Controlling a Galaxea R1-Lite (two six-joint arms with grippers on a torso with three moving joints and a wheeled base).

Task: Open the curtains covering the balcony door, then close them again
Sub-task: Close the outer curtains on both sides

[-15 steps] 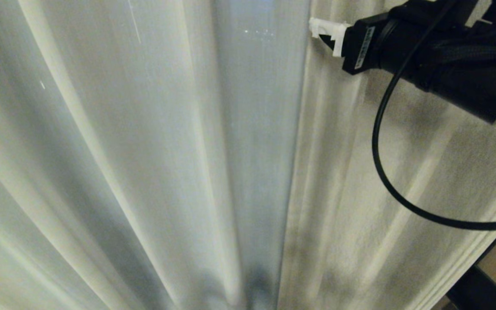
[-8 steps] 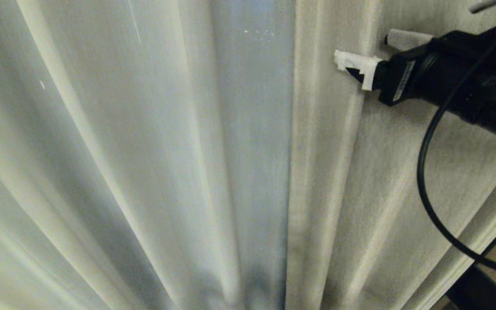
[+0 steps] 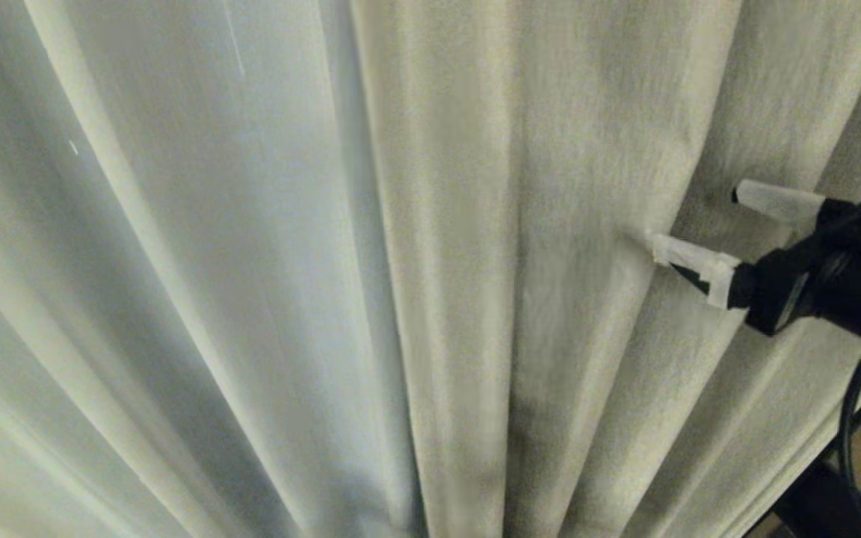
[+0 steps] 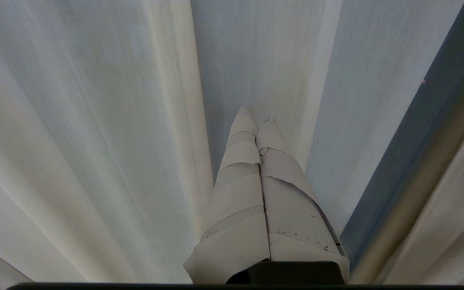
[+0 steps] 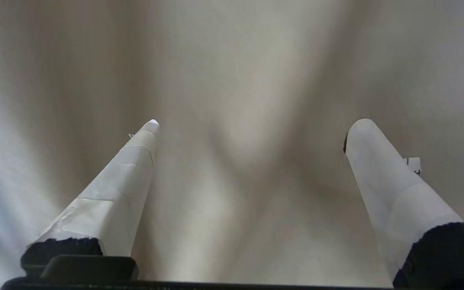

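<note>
Right gripper [image 3: 714, 228] stands at the right side of the curtains [image 3: 445, 246], fingers spread wide, nothing between them. One taped fingertip [image 3: 662, 246] presses a pleat of the cream panel, likely to hook or push the fabric sideways. Cream panel overlaps the paler sheer-looking panel [image 3: 176, 224] on the left; no gap, and the balcony door is hidden behind the cloth. Left gripper [image 4: 256, 117] is pinched together, empty, pointing at the pale folds, apparently parked.

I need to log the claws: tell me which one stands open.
The right claw: its taped fingers stand wide apart against the cream curtain. The left claw has its fingers pressed together.
</note>
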